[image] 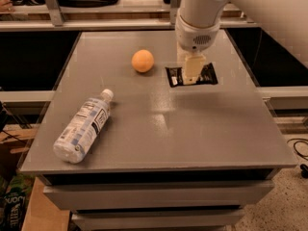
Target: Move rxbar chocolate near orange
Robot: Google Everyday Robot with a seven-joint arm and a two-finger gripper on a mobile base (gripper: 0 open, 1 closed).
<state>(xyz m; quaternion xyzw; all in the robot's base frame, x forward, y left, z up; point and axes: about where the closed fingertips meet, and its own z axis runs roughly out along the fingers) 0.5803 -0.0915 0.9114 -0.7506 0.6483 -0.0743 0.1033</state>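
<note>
The orange (143,60) sits on the grey counter (192,134), towards its far side. Just to the right of the orange, as the camera sees it, the rxbar chocolate (207,74) hangs in the gripper above the counter, near the fruit but not touching it; a strip of bare counter shows between them. The gripper (191,79) comes down from the white arm right over the middle of the bar, so only the wrapper's two black ends show on either side of it. The jaws are pressed together on the wrapper, grasping it. A clear plastic water bottle (83,126) lies on its side well apart from the orange, nearer the camera and to the left, its white cap pointing back towards the fruit.
</note>
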